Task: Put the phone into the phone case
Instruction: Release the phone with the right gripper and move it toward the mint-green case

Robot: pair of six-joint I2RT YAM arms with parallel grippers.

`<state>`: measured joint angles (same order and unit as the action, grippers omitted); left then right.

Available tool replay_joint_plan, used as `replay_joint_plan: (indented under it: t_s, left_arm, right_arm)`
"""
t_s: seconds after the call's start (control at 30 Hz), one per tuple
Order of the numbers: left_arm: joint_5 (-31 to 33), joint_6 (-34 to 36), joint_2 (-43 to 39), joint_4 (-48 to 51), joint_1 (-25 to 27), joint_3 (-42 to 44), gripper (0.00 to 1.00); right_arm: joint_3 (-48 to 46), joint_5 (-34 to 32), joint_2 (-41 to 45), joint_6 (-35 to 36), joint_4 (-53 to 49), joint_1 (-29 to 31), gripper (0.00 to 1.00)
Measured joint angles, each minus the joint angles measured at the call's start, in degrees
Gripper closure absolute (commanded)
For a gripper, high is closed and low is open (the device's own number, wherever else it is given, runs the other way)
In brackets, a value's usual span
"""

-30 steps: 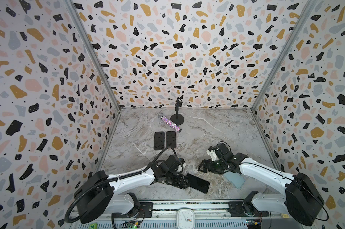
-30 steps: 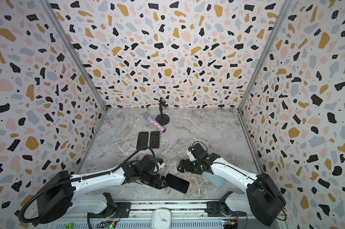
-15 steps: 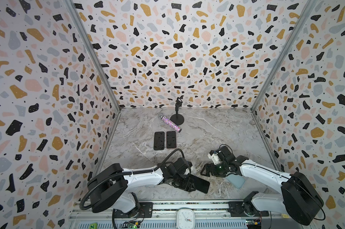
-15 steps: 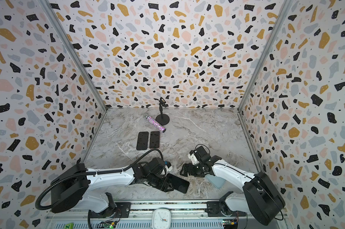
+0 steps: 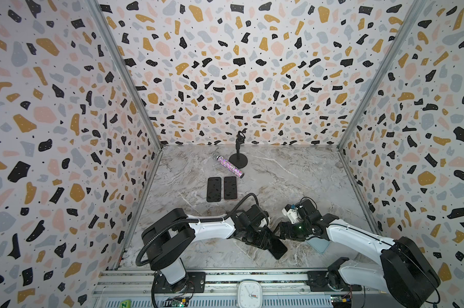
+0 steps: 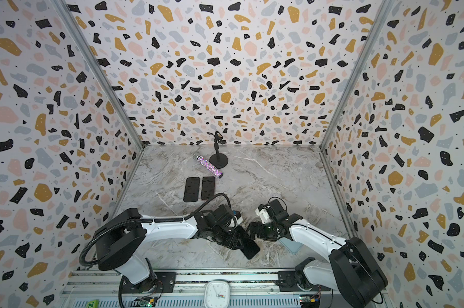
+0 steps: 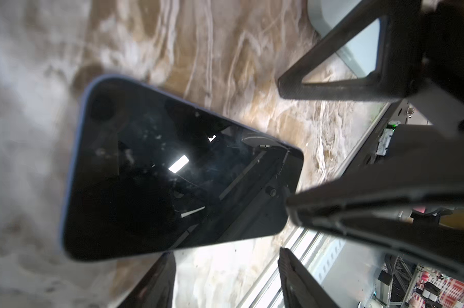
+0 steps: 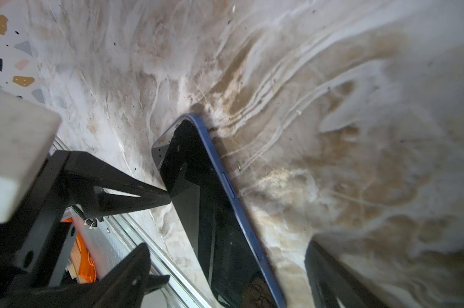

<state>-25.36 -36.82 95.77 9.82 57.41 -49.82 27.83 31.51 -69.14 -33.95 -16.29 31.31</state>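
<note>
Just ahead of the left gripper [image 7: 224,256], whose fingers [image 7: 156,282] look like matt black plastic, the blue-rimmed rectangular phone [image 7: 172,173] has a glossy, smudged black glass front and a smooth satin edge. The grey-brown marble-patterned tabletop [image 8: 332,106] beneath looks smooth and dull. The pale blue phone case [image 5: 320,246] behind the right gripper [image 5: 280,234] looks like matt plastic.

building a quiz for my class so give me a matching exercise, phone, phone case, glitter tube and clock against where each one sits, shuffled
Things: 1 phone; 2 phone case; 3 glitter tube; 4 clock.
Places: A on the front rail; B lying beside the black stand at the back; C partly under the right arm; D middle of the front edge of the table.
Pairs: 1-D, 2-C, 3-B, 4-A.
</note>
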Motion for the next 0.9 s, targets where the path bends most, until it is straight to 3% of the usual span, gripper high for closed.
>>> replay_joint_plan:
  t_s: [0.13, 0.43, 0.57, 0.9]
  left_arm:
    - [-0.1, 0.2, 2.1, -0.8, -1.2, -2.2, 0.41]
    - [-3.0, 1.3, 7.6, -3.5, -3.1, -7.2, 0.42]
    - [-4.3, 2.6, 9.4, -3.5, -4.2, -9.4, 0.42]
    - [-5.7, 4.7, 8.0, -3.1, -7.4, -8.4, 0.42]
  right_arm:
    - [1.2, -2.6, 0.4, 0.9, -3.4, -1.1, 0.09]
    - [9.0, -15.5, 2.6, -0.4, -11.9, -4.2, 0.08]
    - [9.0, -20.8, 3.3, -2.4, -14.3, -4.6, 0.14]
    - [6.4, -26.2, 5.3, -4.9, -18.2, -3.0, 0.25]
